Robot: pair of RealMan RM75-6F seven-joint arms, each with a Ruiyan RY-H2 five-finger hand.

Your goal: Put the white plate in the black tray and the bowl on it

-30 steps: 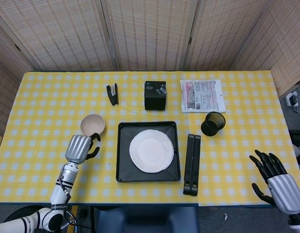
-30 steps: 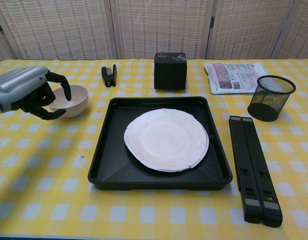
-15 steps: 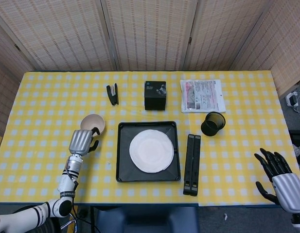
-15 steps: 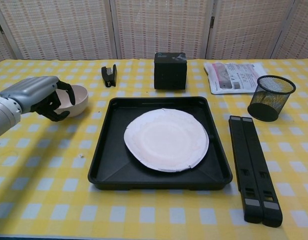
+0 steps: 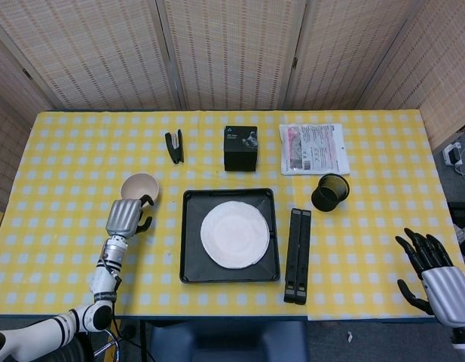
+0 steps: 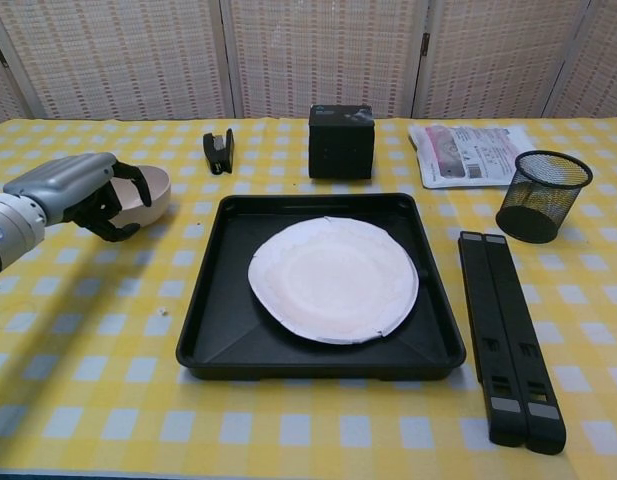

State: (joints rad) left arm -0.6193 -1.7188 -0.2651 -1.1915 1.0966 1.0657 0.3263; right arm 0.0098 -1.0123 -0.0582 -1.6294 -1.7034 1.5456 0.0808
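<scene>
The white plate (image 5: 234, 234) (image 6: 333, 278) lies flat inside the black tray (image 5: 188, 249) (image 6: 203, 310) at the table's middle. Left of the tray stands the cream bowl (image 5: 138, 184) (image 6: 154, 190), tipped a little toward my left hand (image 5: 125, 217) (image 6: 73, 185). That hand's fingers hook over the bowl's near rim with the thumb under it, gripping the rim. My right hand (image 5: 435, 279) hangs off the table's front right corner with fingers spread and nothing in it; the chest view does not show it.
A black stapler (image 5: 174, 145), a black box (image 5: 240, 147) and a printed packet (image 5: 313, 148) line the back. A mesh pen cup (image 5: 329, 191) and a long black folded stand (image 5: 297, 255) sit right of the tray.
My left hand has moved lower, still holding the bowl's rim; the bowl shifted slightly away and tipped. The right hand drew back a little toward the corner.
</scene>
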